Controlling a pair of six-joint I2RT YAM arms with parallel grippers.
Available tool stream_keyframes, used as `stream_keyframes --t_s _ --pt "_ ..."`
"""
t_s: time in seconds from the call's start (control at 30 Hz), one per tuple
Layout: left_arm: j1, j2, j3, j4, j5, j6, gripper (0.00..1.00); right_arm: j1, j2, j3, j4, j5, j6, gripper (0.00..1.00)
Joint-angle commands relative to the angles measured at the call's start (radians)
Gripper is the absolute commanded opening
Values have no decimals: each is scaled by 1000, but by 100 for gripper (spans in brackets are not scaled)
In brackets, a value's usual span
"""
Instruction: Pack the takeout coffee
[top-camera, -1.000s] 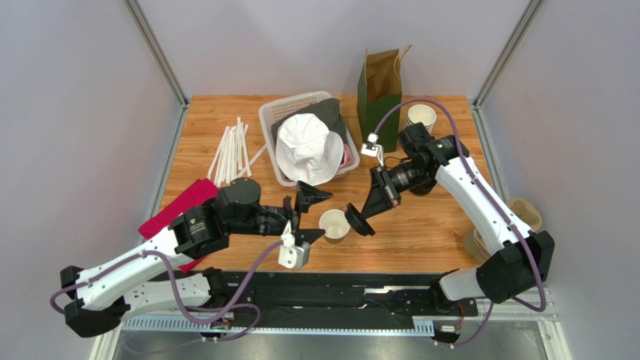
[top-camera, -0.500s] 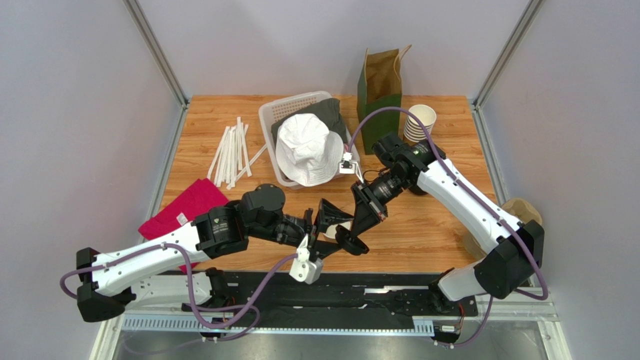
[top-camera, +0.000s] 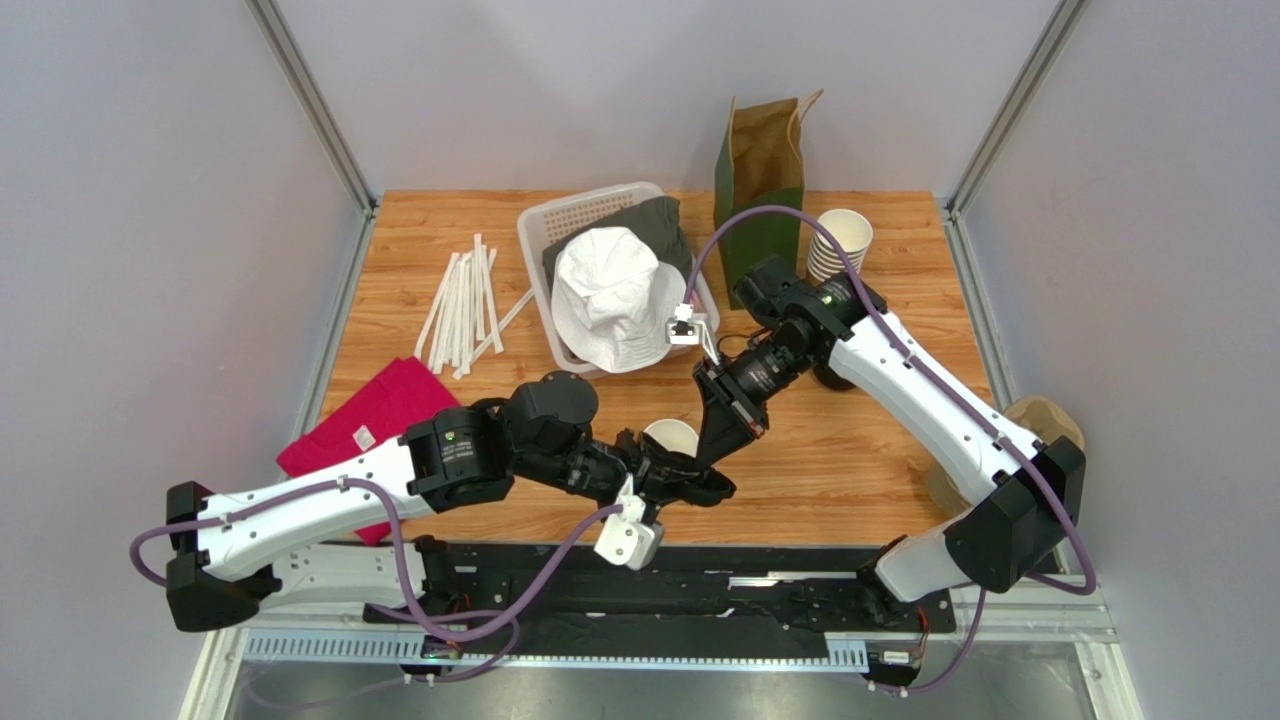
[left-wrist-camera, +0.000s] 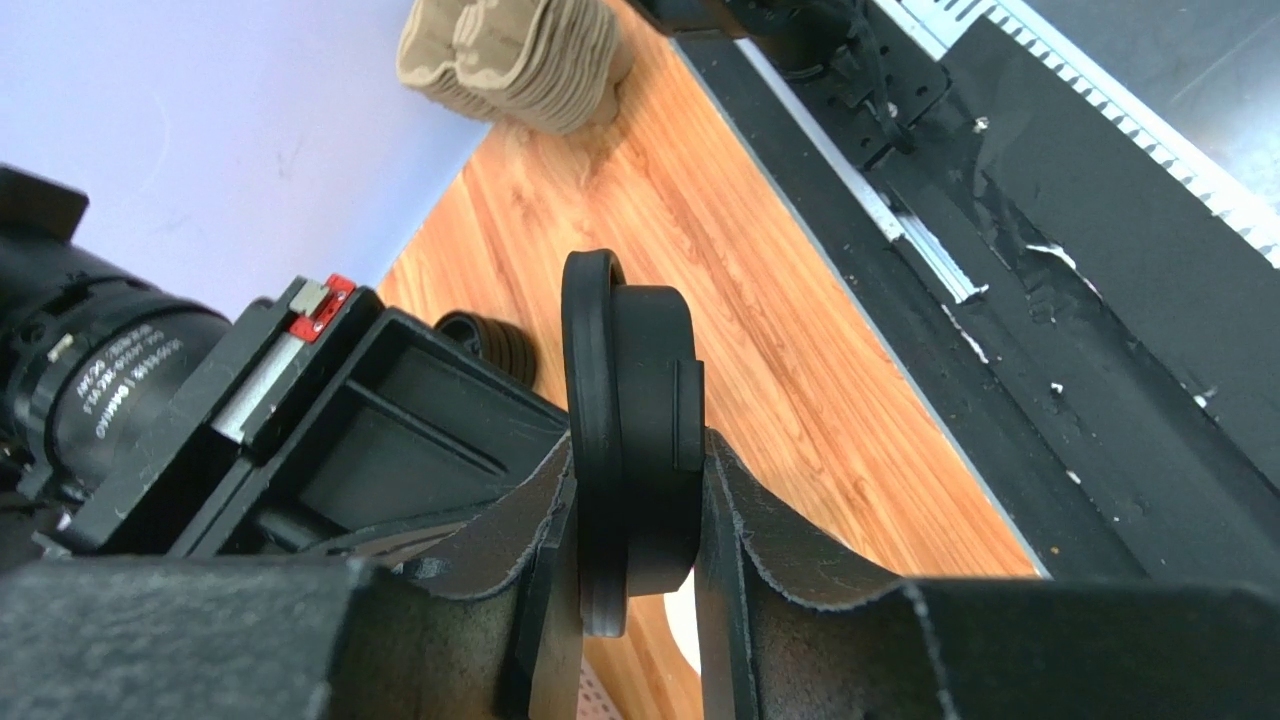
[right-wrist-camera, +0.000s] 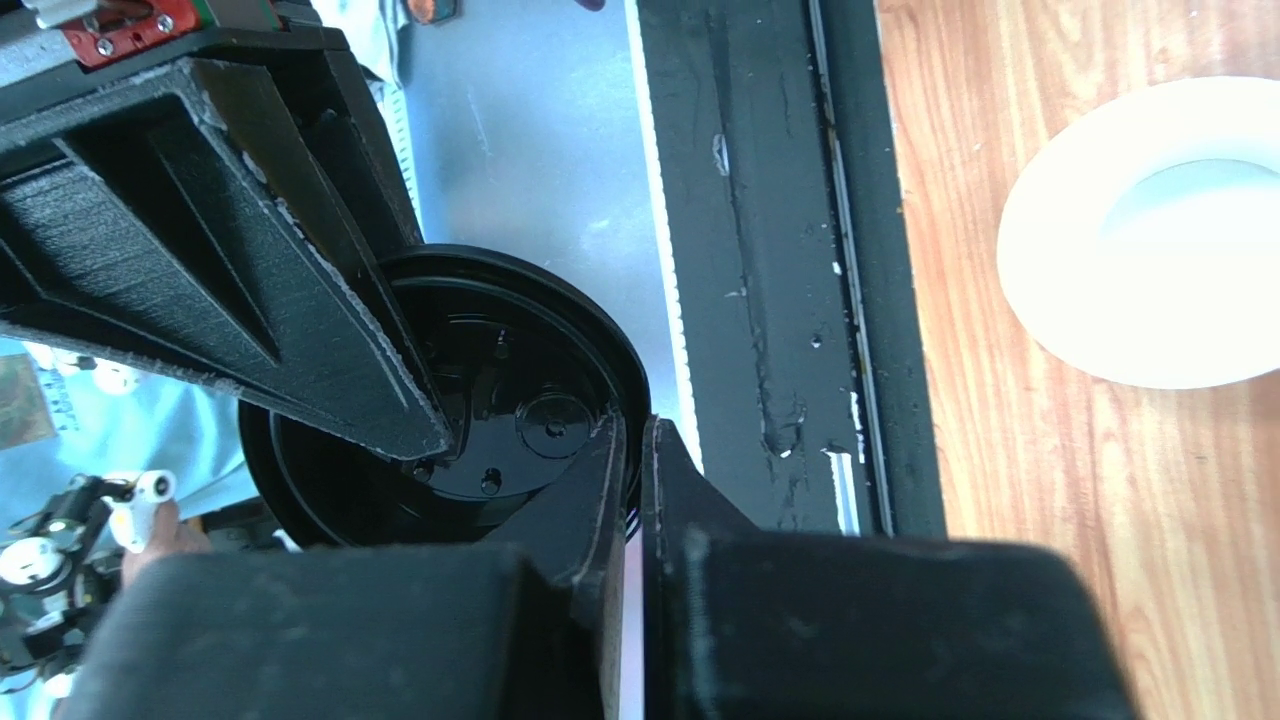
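Black lid (left-wrist-camera: 624, 360) inside left gripper (left-wrist-camera: 634, 488)

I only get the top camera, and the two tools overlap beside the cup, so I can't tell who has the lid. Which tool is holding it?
Observer: The right wrist view shows the right tool shut on the rim of the black lid.
Operator: Is the left one just nearby?
Observer: No. In the left wrist view the left tool presses on both faces of the lid, which stands on edge.
Operator: Is the lid over the cup?
Observer: No. The right wrist view shows the cup open on the table, off to one side of the lid.
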Motion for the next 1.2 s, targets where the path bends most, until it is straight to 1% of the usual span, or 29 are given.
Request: stream_keyframes --t_s 0.0,0.03,0.07,0.1,0.13,0.17,0.2,0.23,0.27,0.3,0.33,0.37,0.4,0.43,0.47,0.5,0.53,0.57,0.6,0.63,0.67,0.73,0.77,0.9,0.97,1.17 --pt "-4 1 46 -18 -50 -109 8 4 1 74 -109 24 -22 9" --pt "-4 1 52 -20 -61 -134 7 -5 9 106 -109 69 -11 13" --pt "-4 -7 53 -20 -71 -157 5 -14 16 133 -109 97 -5 20" --pt "-4 -11 56 -21 -90 -215 4 -32 21 153 -98 122 5 23" --pt "-4 -16 61 -21 -96 -250 2 -101 27 171 -89 116 15 39" --pt "-5 -22 66 -23 -99 -296 0 -152 27 198 -73 93 39 47" --pt "-2 -25 75 -29 -101 -385 0 -205 30 211 -43 59 47 54" --pt "-1 -28 81 -38 -96 -425 0 -302 29 226 -30 12 56 63" --pt "1 -36 84 -38 -95 -465 0 -340 24 254 -17 2 76 67" --pt "17 -40 92 -37 -73 -549 0 -370 15 259 26 2 93 75" --pt "36 -43 93 -23 -49 -594 0 -406 1 249 64 19 125 78" --pt "83 -49 96 -14 -23 -640 1 -414 -42 213 97 27 146 85" --pt "111 -47 107 -3 17 -744 1 -416 -60 191 152 31 176 86" --pt "141 -43 115 14 48 -793 1 -415 -83 170 172 18 186 88" --pt "210 -28 124 23 104 -839 1 -415 -106 153 180 11 193 89" --pt "244 -19 141 34 129 -940 1 -415 -114 136 175 2 185 88" --pt "279 -7 147 49 158 -997 1 -415 -120 127 171 -18 179 88" --pt "348 21 150 61 233 -1048 2 -415 -135 118 165 -27 165 89" --pt "378 36 150 74 273 -1144 3 -415 -148 105 154 -32 142 88" --pt "404 71 150 98 315 -1186 4 -415 -160 98 151 -30 130 88" --pt "445 90 148 110 397 -1266 4 -415 -177 88 152 -27 125 88" --pt "471 137 142 173 460 -1341 5 -411 -224 50 172 -28 125 89" --pt "490 151 141 195 502 -1404 5 -408 -237 38 181 -32 130 90" --pt "498 187 147 290 522 -1482 6 -388 -263 -7 195 -71 144 90" --pt "498 199 144 310 528 -1513 6 -373 -260 -10 192 -79 138 90" --pt "498 222 139 334 550 -1527 6 -287 -221 18 191 -82 130 90"
